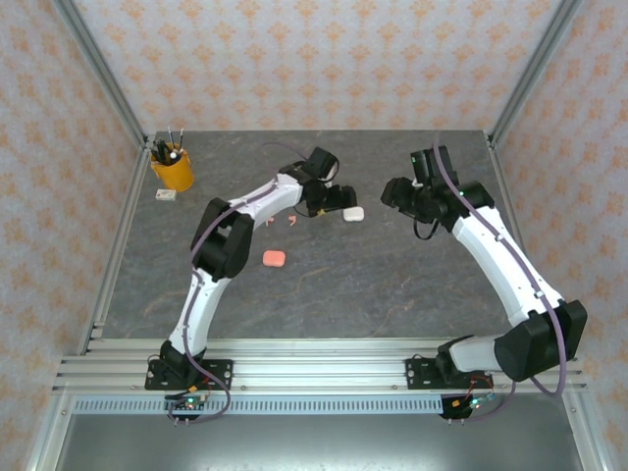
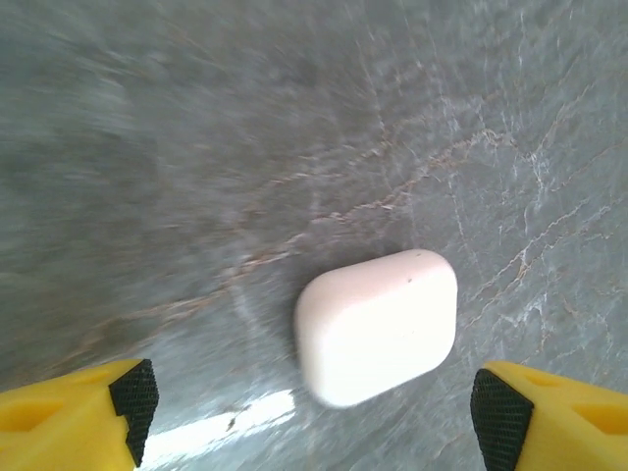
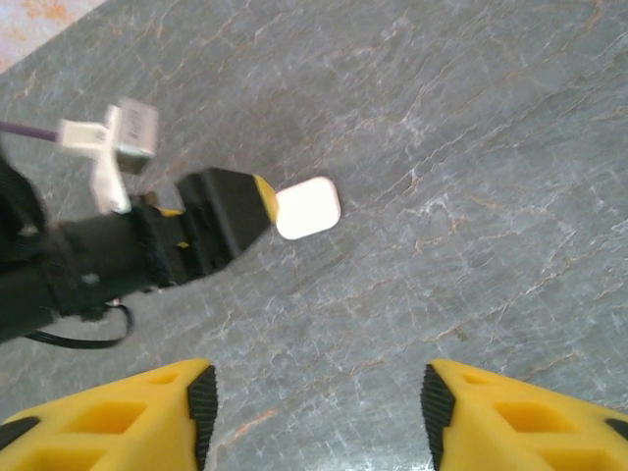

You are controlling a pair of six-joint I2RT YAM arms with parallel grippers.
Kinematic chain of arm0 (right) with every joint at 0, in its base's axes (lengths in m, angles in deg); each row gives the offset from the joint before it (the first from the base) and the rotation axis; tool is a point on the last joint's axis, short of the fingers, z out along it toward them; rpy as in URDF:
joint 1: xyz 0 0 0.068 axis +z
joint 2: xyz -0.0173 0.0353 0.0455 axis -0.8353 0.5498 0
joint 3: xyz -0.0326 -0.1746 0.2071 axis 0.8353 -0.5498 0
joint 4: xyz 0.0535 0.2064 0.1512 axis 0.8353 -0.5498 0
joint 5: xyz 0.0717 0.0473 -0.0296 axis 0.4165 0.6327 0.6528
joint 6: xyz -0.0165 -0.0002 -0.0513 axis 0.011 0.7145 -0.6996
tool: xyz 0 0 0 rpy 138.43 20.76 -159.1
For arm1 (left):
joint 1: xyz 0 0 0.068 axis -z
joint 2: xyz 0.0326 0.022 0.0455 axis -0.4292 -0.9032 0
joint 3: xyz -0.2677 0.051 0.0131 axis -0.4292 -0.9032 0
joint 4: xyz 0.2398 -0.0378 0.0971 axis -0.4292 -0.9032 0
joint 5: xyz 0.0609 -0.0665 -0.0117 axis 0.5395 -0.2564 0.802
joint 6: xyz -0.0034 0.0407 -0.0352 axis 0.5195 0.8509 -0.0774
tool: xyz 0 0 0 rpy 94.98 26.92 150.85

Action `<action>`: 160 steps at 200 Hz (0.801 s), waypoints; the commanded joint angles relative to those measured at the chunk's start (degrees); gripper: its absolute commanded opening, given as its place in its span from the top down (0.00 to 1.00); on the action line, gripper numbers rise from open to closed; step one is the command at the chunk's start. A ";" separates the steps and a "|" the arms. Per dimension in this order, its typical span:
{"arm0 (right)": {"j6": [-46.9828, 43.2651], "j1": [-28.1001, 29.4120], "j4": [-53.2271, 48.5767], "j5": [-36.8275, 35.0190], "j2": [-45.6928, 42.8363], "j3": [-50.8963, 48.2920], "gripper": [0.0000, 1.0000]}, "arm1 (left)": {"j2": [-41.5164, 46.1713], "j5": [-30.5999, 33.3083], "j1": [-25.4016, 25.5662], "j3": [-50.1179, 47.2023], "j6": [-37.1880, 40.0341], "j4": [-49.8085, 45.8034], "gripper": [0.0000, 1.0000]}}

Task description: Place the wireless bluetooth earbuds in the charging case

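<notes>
A closed white charging case (image 2: 378,326) lies flat on the grey table, just ahead of my left gripper (image 2: 314,417), whose yellow fingers stand wide apart and touch nothing. From above, the white case (image 1: 353,213) sits right beside the left gripper (image 1: 340,199). My right gripper (image 3: 314,412) is open over bare table, with the white case (image 3: 308,207) farther ahead of it. The right gripper (image 1: 392,192) hangs to the right of the case. Two tiny coral-pink earbuds (image 1: 291,222) lie left of the left gripper. A closed pink case (image 1: 274,258) rests nearer the front.
A yellow cup of pens (image 1: 172,170) stands at the back left with a small white object (image 1: 166,194) in front of it. The left gripper's black finger mount (image 3: 231,216) reaches in beside the white case. Metal frame posts and patterned walls bound the table.
</notes>
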 commanded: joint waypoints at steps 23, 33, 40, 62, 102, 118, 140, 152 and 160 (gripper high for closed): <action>3.02 8.16 -1.52 -4.38 0.41 -2.07 0.33 | 19.79 6.77 -3.87 -9.70 4.64 1.40 0.12; 4.06 10.09 -1.23 -5.32 1.12 -2.05 0.31 | 24.02 7.72 -5.18 -12.53 4.98 1.89 0.12; 4.81 11.73 -0.97 -6.19 1.86 -2.00 0.27 | 26.76 8.40 -6.15 -14.56 5.12 2.31 0.12; 6.89 16.56 -0.74 -8.35 5.18 -0.63 0.23 | 35.15 12.60 -9.12 -21.44 5.02 3.79 0.00; 10.18 25.80 -2.82 -13.92 15.65 7.08 0.00 | 47.79 18.37 -15.60 -33.86 0.65 7.95 0.00; 11.61 28.90 -4.59 -15.52 21.42 11.90 0.01 | 51.42 19.76 -18.58 -38.19 -2.36 9.78 0.00; 13.69 32.67 -7.43 -16.78 29.97 19.74 0.01 | 54.97 22.42 -22.94 -42.56 -6.80 9.95 0.00; 15.02 34.10 -8.87 -16.46 34.84 24.21 0.01 | 56.58 22.89 -25.81 -44.78 -9.56 9.93 0.00; 15.83 35.03 -9.71 -16.15 37.90 27.05 0.01 | 57.51 22.65 -27.78 -46.20 -11.53 10.14 0.00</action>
